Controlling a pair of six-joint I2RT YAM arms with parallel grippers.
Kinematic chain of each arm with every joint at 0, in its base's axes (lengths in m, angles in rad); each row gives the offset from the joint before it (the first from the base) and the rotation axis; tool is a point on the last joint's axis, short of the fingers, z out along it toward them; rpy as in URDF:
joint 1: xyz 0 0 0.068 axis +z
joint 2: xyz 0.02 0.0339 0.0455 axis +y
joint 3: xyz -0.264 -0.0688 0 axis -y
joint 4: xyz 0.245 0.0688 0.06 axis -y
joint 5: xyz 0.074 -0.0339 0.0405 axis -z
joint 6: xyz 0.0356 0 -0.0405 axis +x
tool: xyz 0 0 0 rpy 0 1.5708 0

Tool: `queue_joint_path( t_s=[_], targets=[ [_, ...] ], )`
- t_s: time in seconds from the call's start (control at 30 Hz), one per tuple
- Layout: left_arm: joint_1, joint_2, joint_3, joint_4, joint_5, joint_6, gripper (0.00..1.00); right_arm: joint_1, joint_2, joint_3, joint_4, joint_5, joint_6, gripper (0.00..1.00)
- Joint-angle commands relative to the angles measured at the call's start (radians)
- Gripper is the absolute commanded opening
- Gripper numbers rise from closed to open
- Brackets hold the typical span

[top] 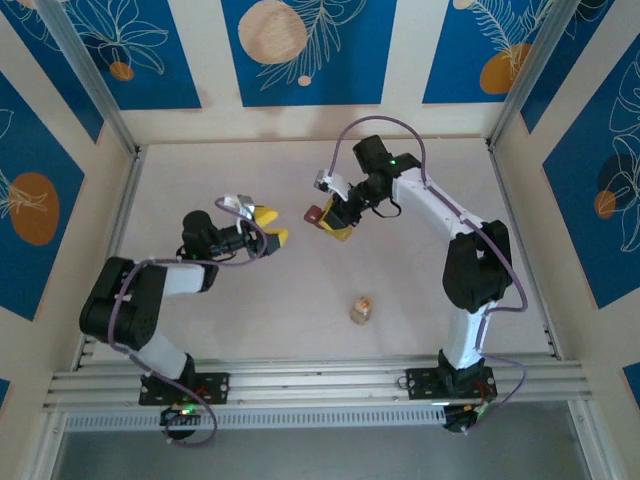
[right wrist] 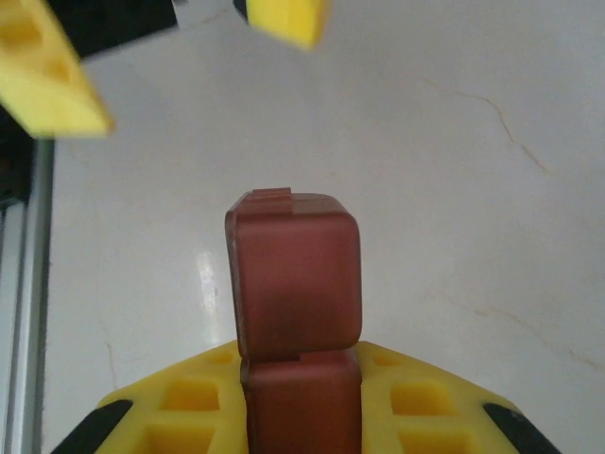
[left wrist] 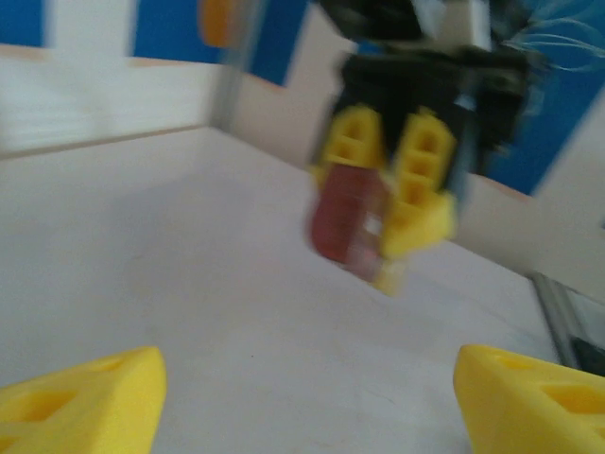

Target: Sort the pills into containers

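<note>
- Pale table (top: 250,330) stretches away from the two arm bases at my near edge.
- Nearest on it, a small clear vial (top: 361,310) with orange marking stands alone, between the arms and closer to the right one.
- Further in, on the left, the left arm's jaws stand wide. Their yellow fingers (top: 266,214) have nothing between them and point across at the right arm.
- From the left wrist, those fingertips (left wrist: 85,402) sit in the bottom corners, with bare table between them.
- Just beyond, near mid-table, the right arm's jaws are clamped on the containers (top: 316,213), a tiny box.
- Its dark red cell (right wrist: 293,284) sticks out past the right arm's fingers (right wrist: 373,364), which grip the rest.
- The box and the left arm's jaws are near each other but apart.
- The box is held clear of the table.
</note>
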Motion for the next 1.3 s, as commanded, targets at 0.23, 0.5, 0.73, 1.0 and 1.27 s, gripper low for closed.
queue_joint_path(
  t_s=[0.23,0.5,0.73,1.0,1.27],
  targets=[
    [-0.041,0.072,0.076,0.155,0.225,0.031,0.61,0.026,-0.015,0.018,-0.166,0.019,-0.14,0.2],
    [-0.116,-0.127,0.052,-0.516,-0.066,0.615,0.59,0.026,-0.084,-0.003,-0.181,-0.015,-0.152,0.14],
    [-0.262,-0.243,0.042,-0.634,-0.534,0.944,0.7,0.021,-0.063,0.0,-0.231,-0.02,-0.139,0.08],
    [-0.303,-0.265,-0.05,-0.439,-0.52,1.142,0.74,0.02,0.045,0.117,-0.418,-0.072,-0.143,0.06],
    [-0.36,-0.281,-0.05,-0.413,-0.552,1.244,0.74,0.021,0.086,0.136,-0.47,-0.085,-0.132,0.06]
  ],
)
